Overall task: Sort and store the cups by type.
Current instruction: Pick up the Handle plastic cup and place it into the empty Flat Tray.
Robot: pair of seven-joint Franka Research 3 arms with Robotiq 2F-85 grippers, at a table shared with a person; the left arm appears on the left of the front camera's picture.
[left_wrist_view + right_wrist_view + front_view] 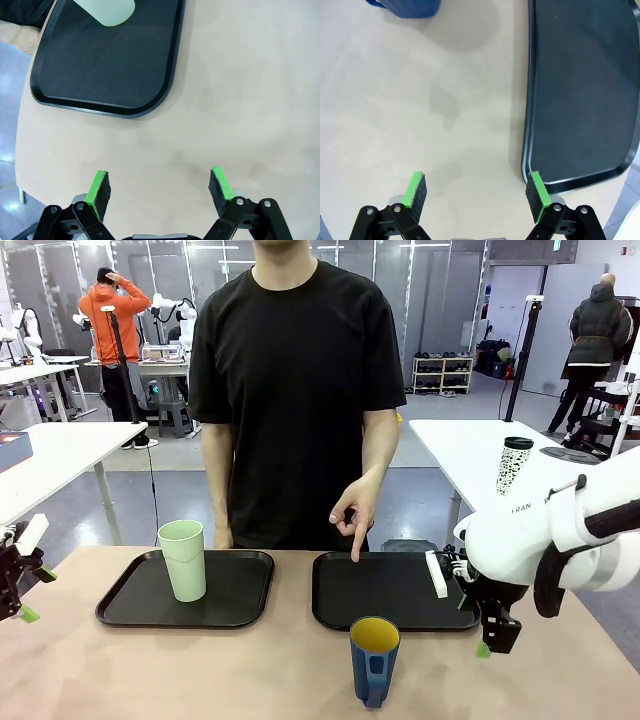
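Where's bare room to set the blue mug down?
The right tray is bare throughout, bordered by the person's pointing hand at its far rim and the right claw by its near right corner. The left tray has room right of the mint tumbler. Tightest by that corner.

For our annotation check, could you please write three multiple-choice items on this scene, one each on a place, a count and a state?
1. Where does the mint-green tumbler stand?
A) on the left tray
B) on the floor
C) on a chair

2. How many black trays lie on the table?
A) one
B) two
C) four

3. The right gripper is:
A) shut tight, empty
B) shut on a spoon
C) open, holding nothing

Answers:
1 A, its base rests inside that tray.
2 B, the front view shows one on each side.
3 C, its fingers stand wide apart with nothing between them.
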